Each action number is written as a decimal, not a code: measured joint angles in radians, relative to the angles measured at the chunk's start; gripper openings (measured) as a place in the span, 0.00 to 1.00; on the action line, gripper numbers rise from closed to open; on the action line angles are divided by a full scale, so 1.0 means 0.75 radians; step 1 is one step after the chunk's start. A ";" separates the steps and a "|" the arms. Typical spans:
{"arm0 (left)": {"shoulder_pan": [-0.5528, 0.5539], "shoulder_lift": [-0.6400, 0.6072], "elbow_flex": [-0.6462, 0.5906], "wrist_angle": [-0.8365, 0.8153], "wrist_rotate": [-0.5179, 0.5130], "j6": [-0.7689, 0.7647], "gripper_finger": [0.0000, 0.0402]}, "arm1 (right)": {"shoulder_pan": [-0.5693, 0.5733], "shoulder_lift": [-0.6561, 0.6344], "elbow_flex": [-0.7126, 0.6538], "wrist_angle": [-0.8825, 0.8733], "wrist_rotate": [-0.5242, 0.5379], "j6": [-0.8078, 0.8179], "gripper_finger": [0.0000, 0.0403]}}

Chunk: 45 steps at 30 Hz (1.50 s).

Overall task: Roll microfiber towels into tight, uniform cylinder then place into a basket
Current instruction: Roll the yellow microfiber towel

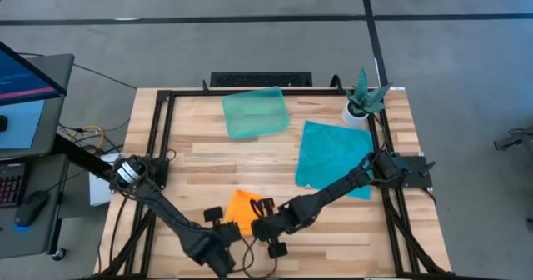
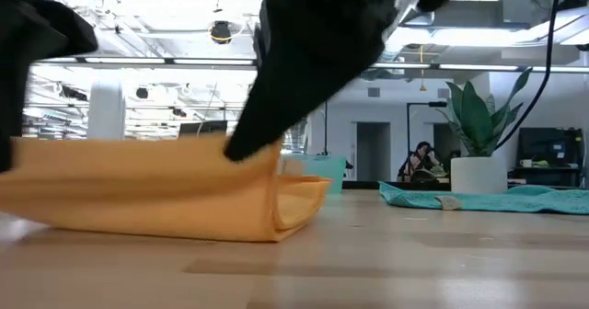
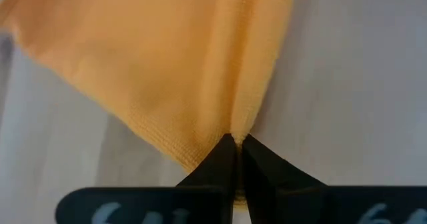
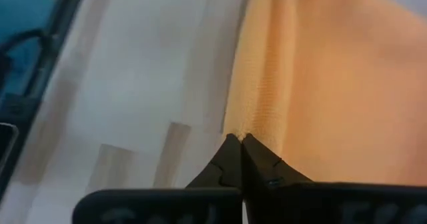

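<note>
Now both claws, left point(image 3: 235, 144) and right point(image 4: 239, 141), pinch the folded orange towel's point(image 1: 243, 207) edge.

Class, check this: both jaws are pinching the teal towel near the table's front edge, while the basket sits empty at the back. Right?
Not quite. Both grippers, left and right, pinch the orange towel, as both wrist views show. The teal towel lies untouched; the basket is empty.

Potted plant point(image 1: 363, 99), wooden table point(image 1: 208, 159)
</note>
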State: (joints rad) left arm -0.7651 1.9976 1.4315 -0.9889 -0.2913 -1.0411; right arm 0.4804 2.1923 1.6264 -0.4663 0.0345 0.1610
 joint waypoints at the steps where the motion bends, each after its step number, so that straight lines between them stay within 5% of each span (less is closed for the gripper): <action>1: 0.018 0.000 -0.002 -0.009 0.005 -0.007 0.02 | -0.005 0.014 -0.003 0.008 -0.002 0.017 0.03; 15: 0.072 0.000 -0.053 0.094 0.147 0.045 0.02 | -0.005 0.042 -0.010 -0.006 -0.012 0.020 0.03; 24: -0.030 0.000 -0.050 0.327 0.234 0.069 0.02 | 0.051 0.037 0.085 -0.011 -0.283 0.006 0.03; 30: -0.026 -0.001 -0.053 0.333 0.241 0.091 0.02 | 0.066 0.037 0.106 -0.025 -0.187 -0.057 0.02; 45: 0.018 -0.001 -0.052 0.321 0.268 0.116 0.02 | 0.045 0.054 0.094 -0.088 -0.249 0.028 0.03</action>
State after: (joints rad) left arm -0.7513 1.9968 1.3923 -0.7478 -0.0904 -0.9539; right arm 0.5142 2.2330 1.6968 -0.5323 -0.1520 0.1820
